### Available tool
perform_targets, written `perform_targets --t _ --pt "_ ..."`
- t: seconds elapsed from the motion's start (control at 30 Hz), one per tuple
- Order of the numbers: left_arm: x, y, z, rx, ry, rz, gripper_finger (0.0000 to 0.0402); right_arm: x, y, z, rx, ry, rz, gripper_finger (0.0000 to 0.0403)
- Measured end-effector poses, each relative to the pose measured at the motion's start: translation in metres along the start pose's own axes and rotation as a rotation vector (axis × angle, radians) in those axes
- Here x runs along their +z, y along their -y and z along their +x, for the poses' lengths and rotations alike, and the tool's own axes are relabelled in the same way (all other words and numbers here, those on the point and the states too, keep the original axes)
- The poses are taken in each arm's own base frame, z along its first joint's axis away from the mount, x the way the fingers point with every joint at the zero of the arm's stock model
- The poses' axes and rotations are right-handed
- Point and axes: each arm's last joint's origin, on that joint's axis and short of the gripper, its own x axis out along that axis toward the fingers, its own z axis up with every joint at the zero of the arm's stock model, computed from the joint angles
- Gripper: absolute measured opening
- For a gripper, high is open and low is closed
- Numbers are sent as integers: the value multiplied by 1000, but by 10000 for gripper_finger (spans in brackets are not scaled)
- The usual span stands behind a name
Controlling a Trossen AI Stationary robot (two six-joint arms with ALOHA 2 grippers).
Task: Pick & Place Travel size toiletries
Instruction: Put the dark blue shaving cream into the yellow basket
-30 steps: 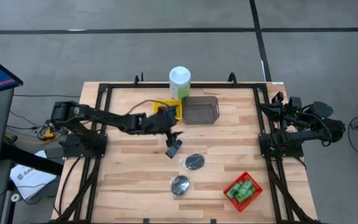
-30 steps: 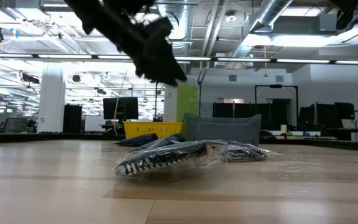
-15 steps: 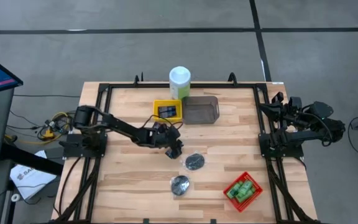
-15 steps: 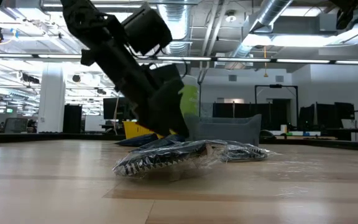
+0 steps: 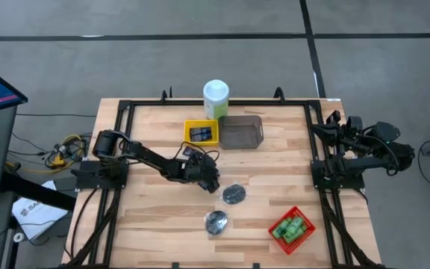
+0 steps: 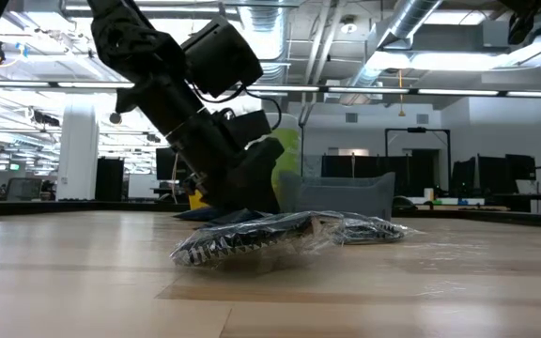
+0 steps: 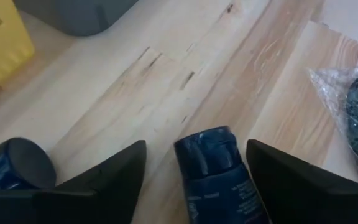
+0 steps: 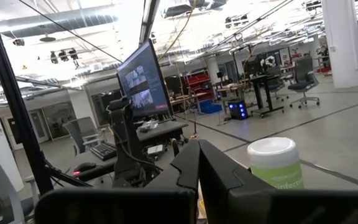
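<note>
Judging from how things lie, we think the main risk is a poor grip on the dark blue flat oblong tube (image 7: pixel 219 171): its rounded cap end lies between the fingers (image 7: pixel 104 177) of the left claw (image 5: pixel 209 179), but the tube sits a little askew to them, so a closing squeeze could twist it or squirt it out across the pale wooden counter (image 5: pixel 155 224). A second dark blue tube (image 7: pixel 14 165) lies just beside one finger, and a sideways drift could knock it. The round dark grey disc in crinkled clear wrap (image 5: pixel 234 194) is also near, and its wrap could snag.

We see the left claw low over the counter, its fingers spread wide on either side of the tube and not yet pressing it; it holds nothing. The tube lies flat on the counter, between the small yellow tray (image 5: pixel 201 132) and the disc. The right claw (image 8: pixel 197 168) is parked high above the counter's right edge, fingers closed together and empty.
</note>
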Motion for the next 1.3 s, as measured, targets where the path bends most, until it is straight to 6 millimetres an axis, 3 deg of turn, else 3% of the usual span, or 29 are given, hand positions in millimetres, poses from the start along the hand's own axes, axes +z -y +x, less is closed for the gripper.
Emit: perform_targets --t 0.23,0.43,0.77,0.87,1.03,1.17,1.3 --pt "-1 0 0 0 -5 1 182 0 0 0 0 0 0 1" --pt "4 1 -9 -52 -19 -8 132 0 0 0 0 0 0 1" --pt "44 -1 -51 -112 137 45 154 0 0 0 0 0 -1 1" --pt "65 -12 -69 -60 231 121 148 0 0 0 0 0 -1 1" --pt "104 -51 -99 119 379 181 120 0 0 0 0 2 0 1" --pt "122 -78 -109 6 383 167 97 1 0 0 2 12 4 1" --pt "121 -78 -102 -115 341 190 97 3 0 0 4 28 11 1"
